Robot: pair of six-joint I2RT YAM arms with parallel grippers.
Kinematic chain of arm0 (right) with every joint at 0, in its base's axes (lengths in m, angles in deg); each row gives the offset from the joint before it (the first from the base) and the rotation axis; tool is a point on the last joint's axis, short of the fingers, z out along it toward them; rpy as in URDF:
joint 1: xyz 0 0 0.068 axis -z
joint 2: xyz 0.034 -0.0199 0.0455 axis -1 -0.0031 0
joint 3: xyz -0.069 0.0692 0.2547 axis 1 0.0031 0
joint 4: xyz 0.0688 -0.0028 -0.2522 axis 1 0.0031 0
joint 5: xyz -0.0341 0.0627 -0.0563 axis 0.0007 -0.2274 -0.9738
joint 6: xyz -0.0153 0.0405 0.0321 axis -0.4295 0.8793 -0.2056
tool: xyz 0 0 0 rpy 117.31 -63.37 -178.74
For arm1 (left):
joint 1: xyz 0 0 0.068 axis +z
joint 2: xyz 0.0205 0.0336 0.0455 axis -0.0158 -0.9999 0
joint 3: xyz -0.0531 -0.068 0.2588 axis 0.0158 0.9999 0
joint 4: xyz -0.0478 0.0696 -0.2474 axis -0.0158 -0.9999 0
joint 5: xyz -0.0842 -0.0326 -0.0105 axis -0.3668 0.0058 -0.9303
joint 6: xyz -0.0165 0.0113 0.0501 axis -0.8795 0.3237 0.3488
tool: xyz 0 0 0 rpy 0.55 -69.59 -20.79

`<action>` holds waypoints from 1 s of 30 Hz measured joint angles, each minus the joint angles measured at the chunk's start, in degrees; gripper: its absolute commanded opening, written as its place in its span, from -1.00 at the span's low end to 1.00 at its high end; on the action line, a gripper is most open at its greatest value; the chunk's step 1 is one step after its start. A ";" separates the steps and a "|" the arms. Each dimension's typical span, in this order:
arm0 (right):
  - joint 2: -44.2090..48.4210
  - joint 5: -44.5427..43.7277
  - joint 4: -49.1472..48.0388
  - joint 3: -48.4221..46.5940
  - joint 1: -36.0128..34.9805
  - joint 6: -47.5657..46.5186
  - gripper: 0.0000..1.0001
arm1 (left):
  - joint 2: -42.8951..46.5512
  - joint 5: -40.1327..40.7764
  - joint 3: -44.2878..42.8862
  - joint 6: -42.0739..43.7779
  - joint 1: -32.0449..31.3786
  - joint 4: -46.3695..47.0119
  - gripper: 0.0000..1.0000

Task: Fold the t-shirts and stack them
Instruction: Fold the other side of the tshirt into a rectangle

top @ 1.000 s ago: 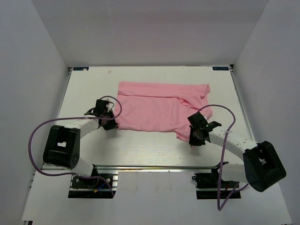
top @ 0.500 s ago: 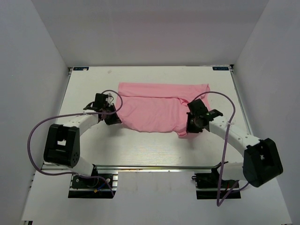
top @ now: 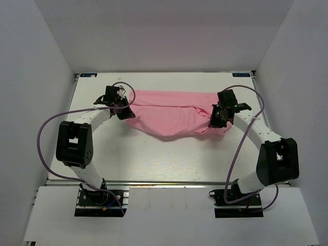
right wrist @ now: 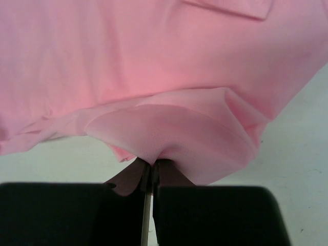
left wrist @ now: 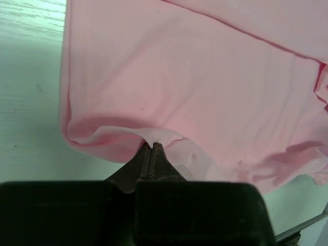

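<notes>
Shirt: pink t-shirt (top: 174,115) lies across the far half of the bench (top: 154,159), closer to the far edge than the near one, approx centred btwn left & right edges.
Left pincer: left gripper (left wrist: 152,148) clamped tight on a pinch of hem at the shirt's left end, no gap btwn jaws; sits twd the far-left corner.
Right pincer: right gripper (right wrist: 151,166) likewise closed on a bunched fold of fabric at the shirt's right end, twd the far-right side.
Cloth shape: both held ends are raised off the bench; the near hem sags in a curve twd the near edge; far part lies flat w/ a crease across it.
Done so far: looks like the 1st fold is under way, w/ the near hem gripped at both ends & lifted, not yet over the far part. Not laid down, not released.
Left to do: prob. set the hem down by the far edge, let go, then fold again to a compact packet. Stacking not begun; only 1 shirt in view, no pile seen.
Est. progress: early, well under half.
Unclear: sleeves & collar hard to make out.
</notes>
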 measured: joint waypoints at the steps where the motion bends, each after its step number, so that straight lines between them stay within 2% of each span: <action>1: -0.59 0.33 0.09 -0.59 0.76 -0.33 -1.00 | -0.59 0.26 -0.57 -0.15 0.28 -0.09 -1.00; 10: -3.67 1.95 -0.87 -3.67 5.62 -4.50 -1.00 | -3.50 1.29 -4.28 -0.98 3.17 -0.24 -1.00; 20: -11.72 5.70 -3.50 -13.42 7.91 -8.17 -1.00 | -8.74 2.14 -13.00 -0.61 3.93 -0.66 -1.00; 30: -21.97 8.87 -2.27 -25.11 8.94 -17.97 -1.00 | -12.50 2.51 -15.47 -0.04 3.96 -0.50 -1.00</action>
